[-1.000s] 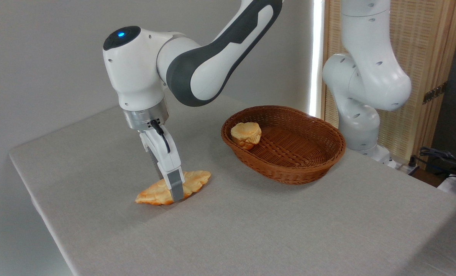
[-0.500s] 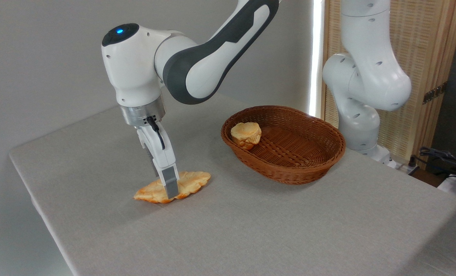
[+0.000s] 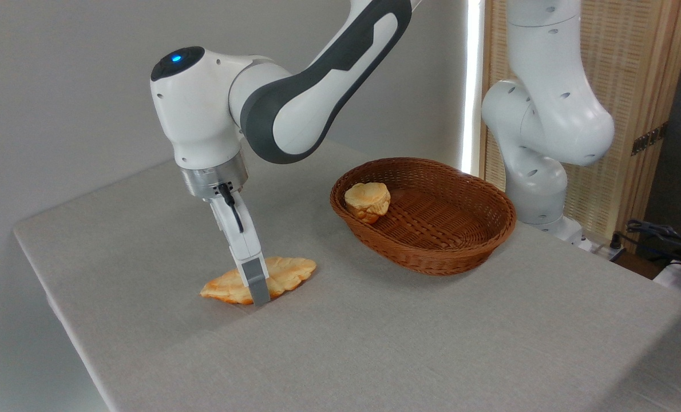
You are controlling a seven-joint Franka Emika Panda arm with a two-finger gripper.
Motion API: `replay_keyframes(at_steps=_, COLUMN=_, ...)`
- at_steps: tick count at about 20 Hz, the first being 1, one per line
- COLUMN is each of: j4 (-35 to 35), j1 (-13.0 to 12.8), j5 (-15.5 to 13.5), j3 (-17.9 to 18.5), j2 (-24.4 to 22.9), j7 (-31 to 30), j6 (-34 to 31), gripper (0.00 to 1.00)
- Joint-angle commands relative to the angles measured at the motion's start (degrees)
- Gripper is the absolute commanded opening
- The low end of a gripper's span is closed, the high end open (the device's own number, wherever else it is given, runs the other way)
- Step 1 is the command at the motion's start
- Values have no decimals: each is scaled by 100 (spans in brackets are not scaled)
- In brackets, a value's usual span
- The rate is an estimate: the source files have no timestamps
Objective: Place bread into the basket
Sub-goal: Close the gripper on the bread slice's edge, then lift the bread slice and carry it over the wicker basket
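Your gripper stands almost upright at the table, tilted a little so its tip leans toward the right of the picture. Only the near grey finger shows; it crosses the front edge of the bread, and the far finger is hidden behind it, so you cannot tell how wide the jaws stand or whether they grip the pastry. The fingertip reaches down to the cloth or very close to it.

The bread lies flat on the table directly at the gripper, its ridged golden top showing on both sides of the finger: the pointed end runs out to the left, the scalloped end to the right and slightly beyond.

Well apart from the gripper, to its right and farther back, you see the basket resting on the table. A small round bun sits inside it, against the wall nearest the gripper.

Beyond the basket, the arm's white base rises at the far right, before a wooden slatted screen.
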Motion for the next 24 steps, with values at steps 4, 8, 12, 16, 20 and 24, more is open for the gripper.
replay_keyframes(at_steps=4, j4=-3, j1=-2, j5=86, j3=9, j2=7, j7=98, j6=78, gripper=57)
replay_keyframes(at_steps=8, j4=6, j1=-2, j5=86, j3=9, j2=7, j7=89, j6=78, gripper=57)
replay_keyframes(at_steps=12, j4=15, j1=-2, j5=77, j3=9, j2=-11, j7=36, j6=78, gripper=54)
replay_keyframes(at_steps=16, j4=15, j1=7, j5=77, j3=9, j2=-29, j7=36, j6=78, gripper=44)
replay_keyframes(at_steps=20, j4=15, j1=16, j5=77, j3=27, j2=-72, j7=36, j6=43, gripper=45)
replay_keyframes(at_steps=24, j4=32, j1=33, j5=68, j3=106, j2=-370, j7=10, j6=-167, gripper=46)
